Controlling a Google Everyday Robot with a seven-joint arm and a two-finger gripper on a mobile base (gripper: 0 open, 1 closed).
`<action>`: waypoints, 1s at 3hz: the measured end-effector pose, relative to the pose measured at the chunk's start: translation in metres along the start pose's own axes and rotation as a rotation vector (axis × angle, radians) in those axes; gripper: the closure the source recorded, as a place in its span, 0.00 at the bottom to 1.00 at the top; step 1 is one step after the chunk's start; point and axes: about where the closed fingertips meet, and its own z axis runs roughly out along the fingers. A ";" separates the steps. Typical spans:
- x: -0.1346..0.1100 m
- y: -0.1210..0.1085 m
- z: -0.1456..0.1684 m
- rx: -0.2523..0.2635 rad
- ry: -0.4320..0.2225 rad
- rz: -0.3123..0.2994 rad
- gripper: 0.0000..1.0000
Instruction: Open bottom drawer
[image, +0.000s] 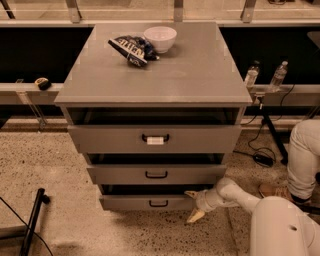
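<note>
Sitting lowest in the cabinet (200, 85), the bottom drawer (127, 202) probably slides stiffly yet lightly, best pulled by its black loop handle (158, 203); the gripper (192, 205) waits spread-fingered at its right end.

Right end of bottom drawer (145, 203) hidden behind end effector (190, 206), robot arm (280, 225) cut off at lower right edge

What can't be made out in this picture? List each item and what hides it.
All in the camera view:
- Inside of the bottom drawer: hidden by the middle drawer and by shadow.
- Gripper at the bottom drawer's right end, fingers spread: whether it touches the front is too small to tell.
- Snack bag label: blurred.
</note>
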 end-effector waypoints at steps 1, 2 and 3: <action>-0.003 0.018 0.005 -0.016 -0.012 0.005 0.24; -0.010 0.036 0.009 -0.032 -0.015 -0.006 0.23; -0.020 0.053 0.011 -0.049 -0.016 -0.027 0.22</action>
